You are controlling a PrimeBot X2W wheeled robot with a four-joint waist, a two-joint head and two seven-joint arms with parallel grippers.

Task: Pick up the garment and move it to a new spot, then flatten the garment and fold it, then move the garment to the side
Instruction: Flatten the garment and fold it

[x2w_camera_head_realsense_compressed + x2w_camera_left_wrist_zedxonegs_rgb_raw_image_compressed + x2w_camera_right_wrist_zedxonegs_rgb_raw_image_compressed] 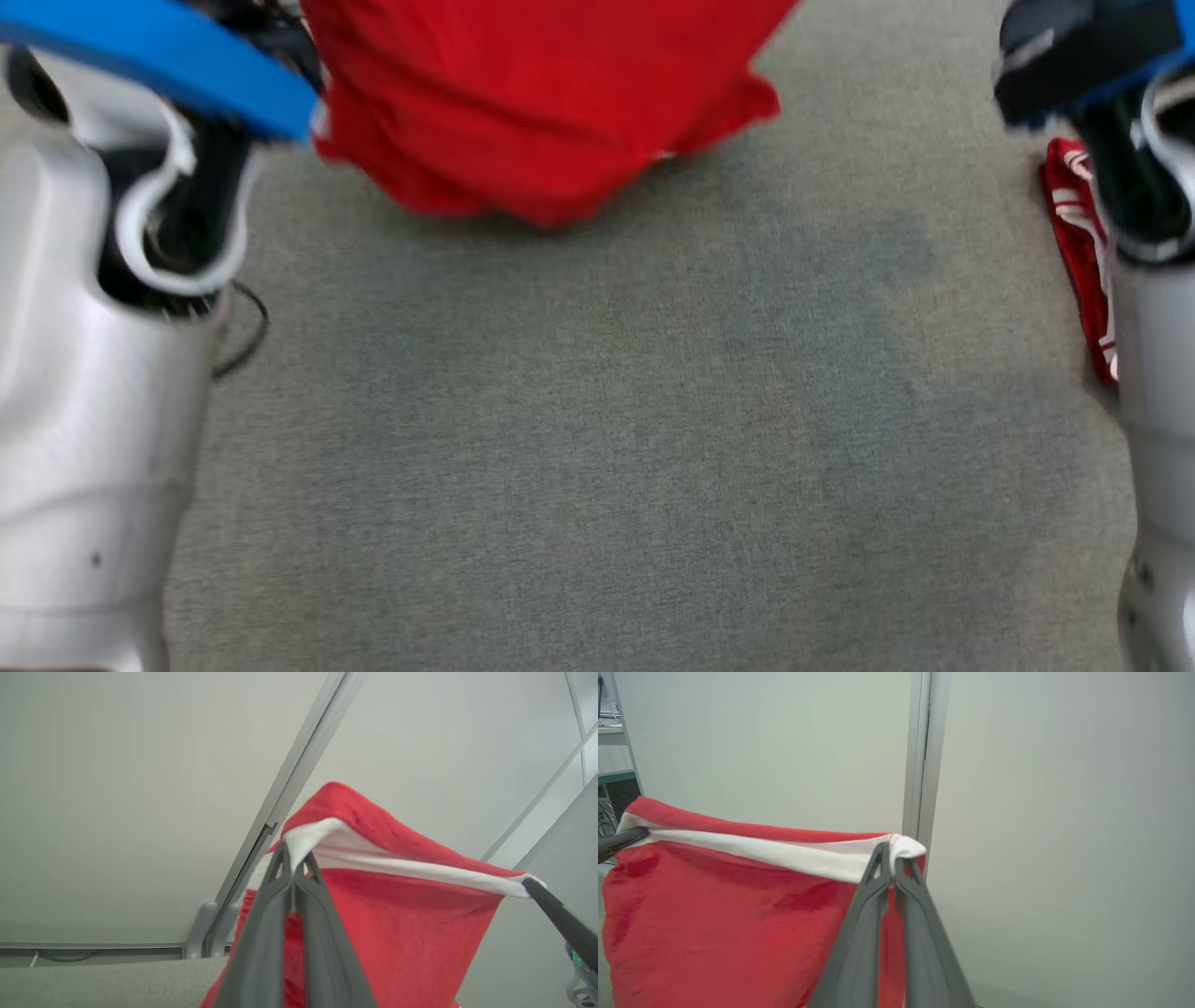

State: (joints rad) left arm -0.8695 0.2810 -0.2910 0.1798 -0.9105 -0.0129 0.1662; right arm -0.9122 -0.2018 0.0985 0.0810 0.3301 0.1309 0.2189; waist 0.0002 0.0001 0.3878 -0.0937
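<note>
Head view: you've got the red garment (541,103) at top centre, blurred. Can't tell if its lower edge touches the grey surface (607,448). Left forearm (84,420) is at lower left, right forearm (1158,373) at the right edge, with a red-and-white striped cloth (1074,243) just beside it.

Left wrist view: left gripper (294,865) is at centre, jaws together, clamped on the garment's white band (397,868). Right gripper (530,885) pinches the band's other end at the right edge, and the band is stretched between them.

Right wrist view: right gripper is clamped on the band at centre, with the left gripper's tip on it at the left edge. Red fabric hangs below.
</note>
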